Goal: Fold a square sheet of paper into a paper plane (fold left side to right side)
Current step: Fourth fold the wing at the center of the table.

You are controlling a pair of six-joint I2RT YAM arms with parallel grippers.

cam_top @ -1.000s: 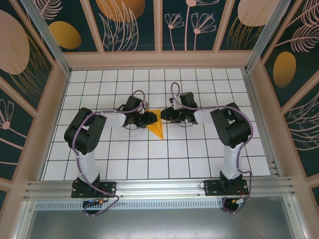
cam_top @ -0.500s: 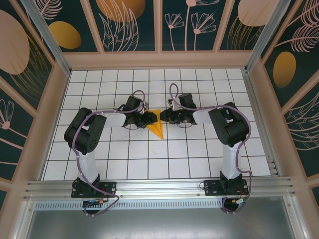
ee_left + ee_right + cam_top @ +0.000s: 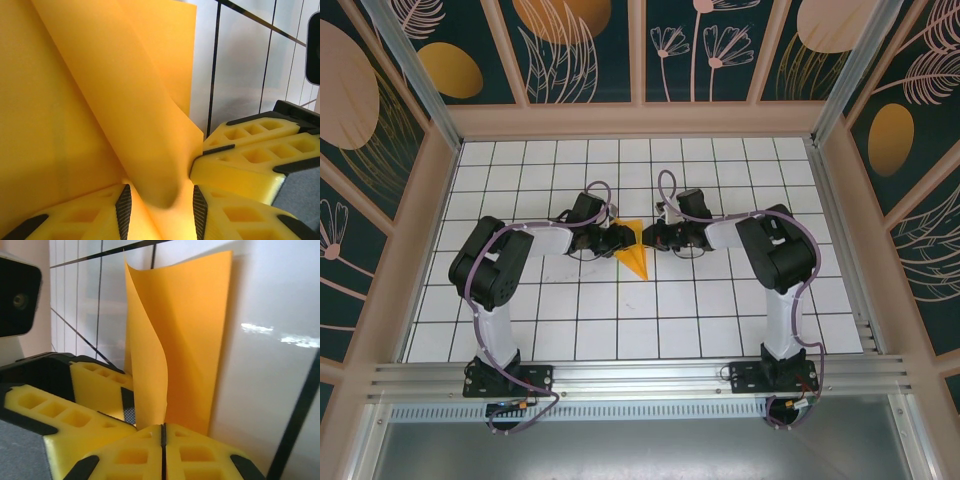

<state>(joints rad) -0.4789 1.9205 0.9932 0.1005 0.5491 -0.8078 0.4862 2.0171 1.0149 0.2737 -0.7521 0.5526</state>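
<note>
Top view: posing left claw (image 3: 619,238) and right claw (image 3: 649,237) nose to nose, nearly touching, over the white tiled floor (image 3: 720,300). Seeing the orange paper (image 3: 637,257) between the two tips and tapering to a point on the near side of both claws.

Left wrist: holding the left claw part open around a curled fold of the orange paper (image 3: 125,100), jaws narrowed, pads (image 3: 123,210) touching the roll on either side. Seeing the rest of the sheet fanning up ahead of the fingers. Meeting the right claw (image 3: 202,152), butting the fold from the right.

Right wrist: pressing the right claw (image 3: 162,432) fully together, no gap at the seam. Touching a lifted flap of the orange paper (image 3: 190,340) just ahead of the tips, standing and curling left. Not being able to tell whether its edge is nipped. Seeing the left claw's fingers (image 3: 95,382) just to the left.
</note>
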